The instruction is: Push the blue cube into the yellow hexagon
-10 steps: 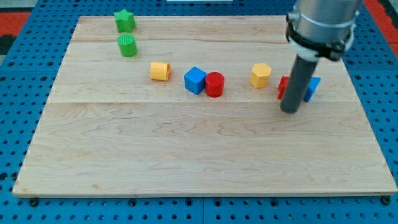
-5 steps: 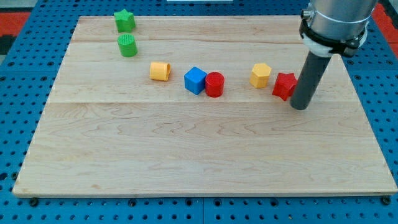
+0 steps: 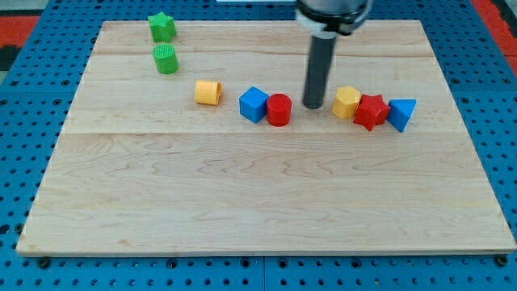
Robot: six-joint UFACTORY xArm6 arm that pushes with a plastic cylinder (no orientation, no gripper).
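The blue cube (image 3: 254, 105) sits near the board's middle, touching a red cylinder (image 3: 279, 110) on its right. The yellow hexagon (image 3: 346, 103) lies further right, touching a red star (image 3: 371, 111). My tip (image 3: 313, 105) rests on the board between the red cylinder and the yellow hexagon, a small gap from each. The rod rises straight up out of the view's top.
A blue triangle (image 3: 401, 114) touches the red star's right side. A yellow cylinder (image 3: 208, 92) lies left of the blue cube. A green star (image 3: 161, 27) and a green cylinder (image 3: 166, 59) stand at the upper left. The wooden board (image 3: 258, 210) sits on a blue pegboard.
My tip has swept left from beside the red star and blue triangle to between the red cylinder and yellow hexagon. The hexagon has shifted slightly right against the red star.
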